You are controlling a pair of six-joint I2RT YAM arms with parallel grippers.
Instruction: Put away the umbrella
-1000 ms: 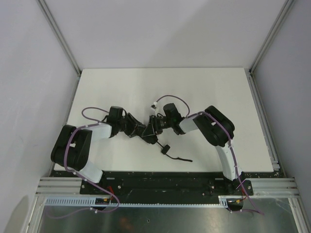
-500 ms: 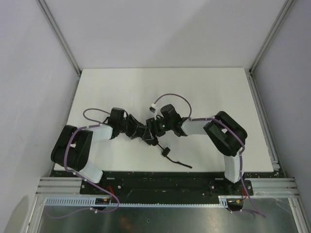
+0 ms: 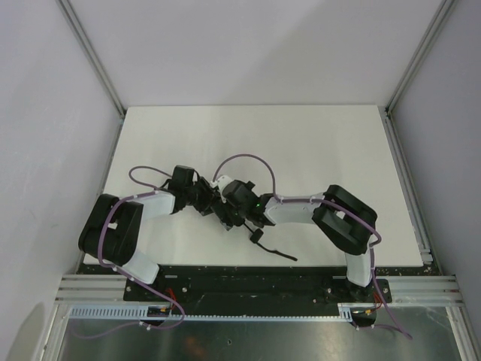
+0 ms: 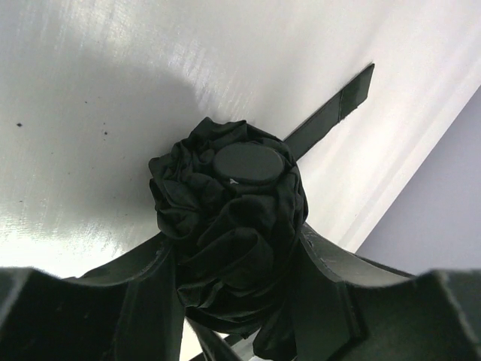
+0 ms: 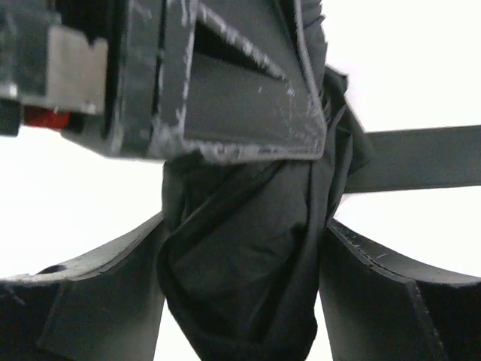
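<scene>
The black umbrella (image 3: 225,220) lies folded on the white table (image 3: 316,143), between both grippers near the front middle. Its small handle (image 3: 256,235) and wrist strap (image 3: 279,252) trail toward the near edge. My left gripper (image 3: 213,203) is shut on the bunched canopy; in the left wrist view its fingers (image 4: 128,286) flank the fabric below the round end cap (image 4: 248,162). My right gripper (image 3: 231,213) is closing around the canopy (image 5: 248,278) right beside the left gripper's finger (image 5: 225,98).
The strap shows as a flat black band in the left wrist view (image 4: 331,113) and in the right wrist view (image 5: 421,158). Grey walls and aluminium rails (image 3: 90,53) enclose the table. The black base rail (image 3: 248,280) runs along the near edge.
My right wrist has turned, with its gripper still close against the left gripper on the umbrella. The left arm has hardly moved. The strap stays on the table.
</scene>
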